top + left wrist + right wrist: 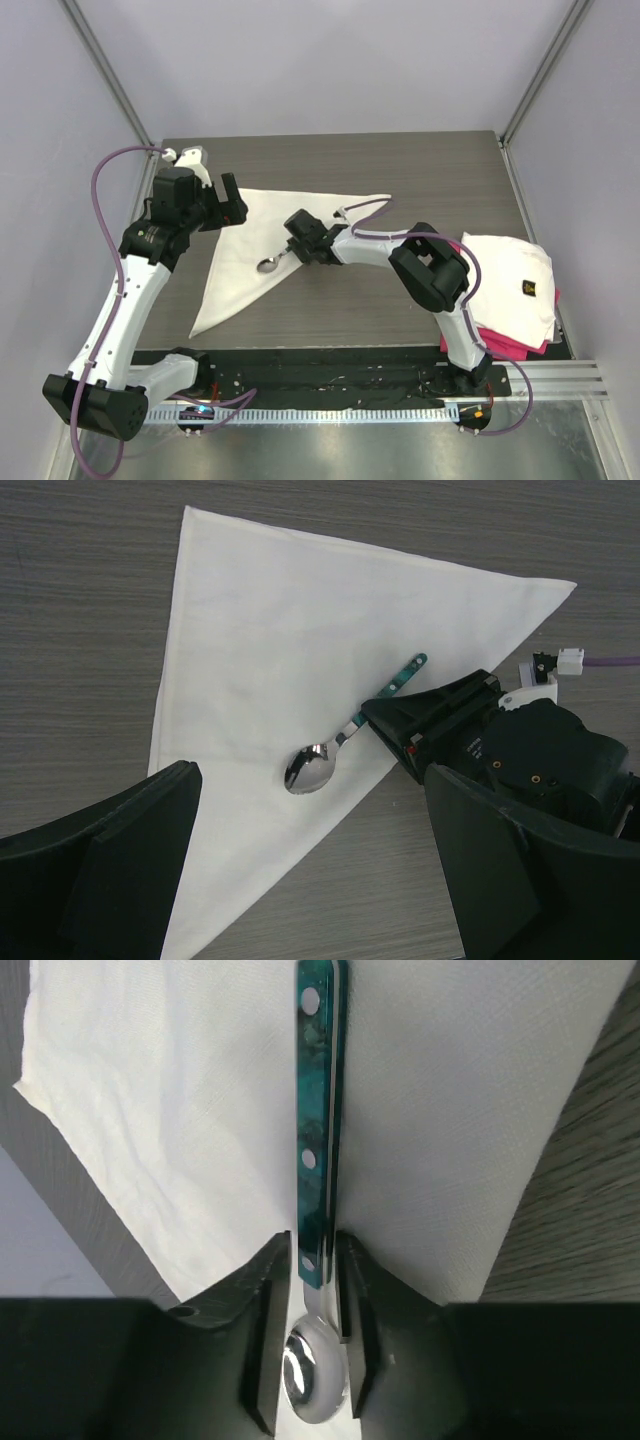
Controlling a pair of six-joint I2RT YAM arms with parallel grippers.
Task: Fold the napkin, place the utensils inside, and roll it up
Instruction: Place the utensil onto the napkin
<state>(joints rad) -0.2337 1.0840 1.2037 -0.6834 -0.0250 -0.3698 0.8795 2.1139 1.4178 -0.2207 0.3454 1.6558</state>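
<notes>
The napkin (250, 250) lies flat on the table as a cream-white triangle, its long point toward the front left. A spoon (268, 265) with a silver bowl and teal handle rests on it near the diagonal edge. My right gripper (290, 255) straddles the lower handle of the spoon (318, 1140), and a thin gap shows between each finger and the handle. The bowl sits just past the fingers, down on the napkin (150, 1110). My left gripper (232, 200) hovers open over the napkin's left corner, looking down on the napkin (270, 660) and the spoon (312, 767), with nothing between its fingers.
A folded white cloth with a small dark logo (510, 280) lies on a pink cloth (500, 345) at the table's right edge. Grey walls close in the back and both sides.
</notes>
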